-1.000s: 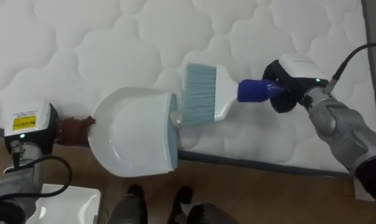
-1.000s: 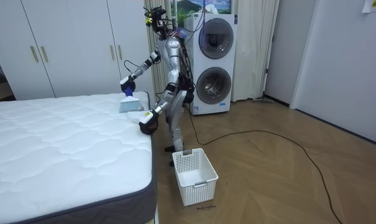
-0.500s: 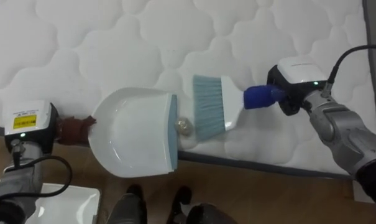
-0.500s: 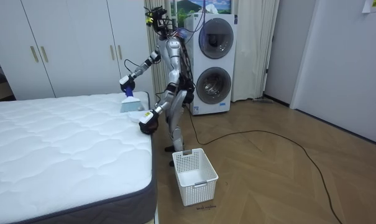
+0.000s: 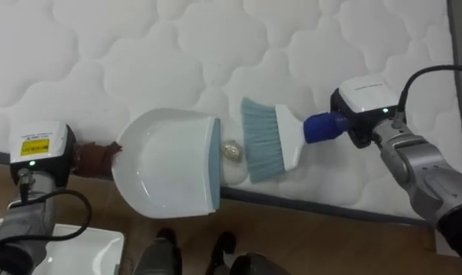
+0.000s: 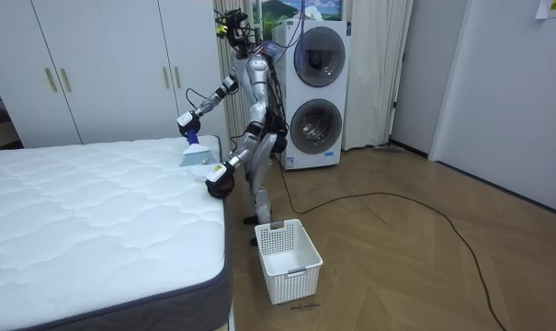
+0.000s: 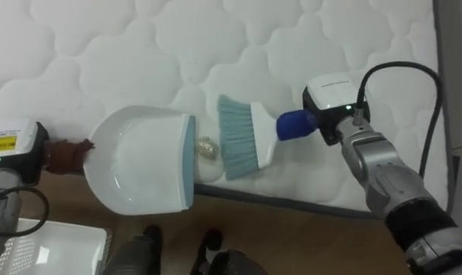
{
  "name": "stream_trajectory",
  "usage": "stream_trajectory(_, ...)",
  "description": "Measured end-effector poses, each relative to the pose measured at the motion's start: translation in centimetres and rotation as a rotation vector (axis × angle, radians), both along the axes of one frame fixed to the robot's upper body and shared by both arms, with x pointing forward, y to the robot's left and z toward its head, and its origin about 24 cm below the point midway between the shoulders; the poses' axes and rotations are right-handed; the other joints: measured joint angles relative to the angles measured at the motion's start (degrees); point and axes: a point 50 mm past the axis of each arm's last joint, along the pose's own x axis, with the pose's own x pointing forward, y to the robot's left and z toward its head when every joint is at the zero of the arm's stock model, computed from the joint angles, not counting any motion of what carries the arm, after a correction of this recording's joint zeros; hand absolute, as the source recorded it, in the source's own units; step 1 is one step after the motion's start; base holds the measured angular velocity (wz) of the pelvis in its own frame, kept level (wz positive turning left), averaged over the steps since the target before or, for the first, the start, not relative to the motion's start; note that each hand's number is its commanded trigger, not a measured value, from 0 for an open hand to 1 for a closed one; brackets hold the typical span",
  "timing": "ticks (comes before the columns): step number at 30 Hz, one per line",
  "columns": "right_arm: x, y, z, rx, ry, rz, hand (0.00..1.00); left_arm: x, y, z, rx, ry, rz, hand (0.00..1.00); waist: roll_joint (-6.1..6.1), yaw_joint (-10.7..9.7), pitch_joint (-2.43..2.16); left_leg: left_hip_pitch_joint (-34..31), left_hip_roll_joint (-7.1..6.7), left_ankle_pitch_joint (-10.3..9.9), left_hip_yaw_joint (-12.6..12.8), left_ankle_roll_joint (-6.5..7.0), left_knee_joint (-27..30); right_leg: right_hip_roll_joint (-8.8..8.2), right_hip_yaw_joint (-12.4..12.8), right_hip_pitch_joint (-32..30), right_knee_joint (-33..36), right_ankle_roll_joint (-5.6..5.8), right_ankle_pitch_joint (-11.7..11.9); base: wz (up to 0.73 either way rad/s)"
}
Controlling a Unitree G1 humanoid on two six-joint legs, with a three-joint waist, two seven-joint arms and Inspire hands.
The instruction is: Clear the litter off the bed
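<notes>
A white dustpan (image 5: 166, 172) with a pale blue lip rests at the mattress's (image 5: 139, 53) near edge, mouth facing right. My left hand (image 5: 64, 156) is curled round its brown handle on the left. A small crumpled ball (image 5: 232, 149) lies on the mattress just off the lip. Right of it stands a hand brush (image 5: 265, 145) with light blue bristles and a dark blue handle (image 5: 318, 128). My right hand (image 5: 349, 128) is shut on that handle. In the room view I stand at the bed's corner with the brush (image 6: 191, 152) over the mattress (image 6: 94, 211).
A white plastic basket (image 6: 287, 260) stands on the wooden floor beside me; its rim (image 5: 85, 248) shows at the lower left. Stacked washing machines (image 6: 319, 92) are behind me, wardrobes (image 6: 103, 64) beyond the bed. A cable (image 6: 397, 198) trails over the floor.
The brush has drawn back to the right, away from the dustpan's lip, uncovering the small ball between them. The dustpan has stayed in place.
</notes>
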Motion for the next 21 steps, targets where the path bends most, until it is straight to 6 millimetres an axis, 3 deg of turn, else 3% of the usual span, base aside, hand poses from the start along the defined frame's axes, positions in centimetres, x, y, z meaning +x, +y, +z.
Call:
stream_trajectory(12, -0.5, 2.3, 0.1, -0.102, 0.005, 0.073, 1.0, 0.1, 0.0, -0.1, -0.015, 0.009, 0.025, 1.0, 0.88, 0.0, 0.02, -0.4, 0.03, 0.15, 0.4, -0.39, -1.38, 0.14, 0.05, -0.9, -0.65, -0.26, -0.08, 0.0)
stream_trajectory(21, -0.6, 2.8, 0.0, -0.11, 0.045, 0.046, 1.0, 0.1, -0.3, -0.2, 0.009, 0.036, 0.031, 1.0, 1.65, 0.26, -0.12, -0.21, -0.28, 0.4, 0.27, -0.77, -2.4, 0.52, -0.01, -0.73, -1.27, -0.34, -0.05, 0.0)
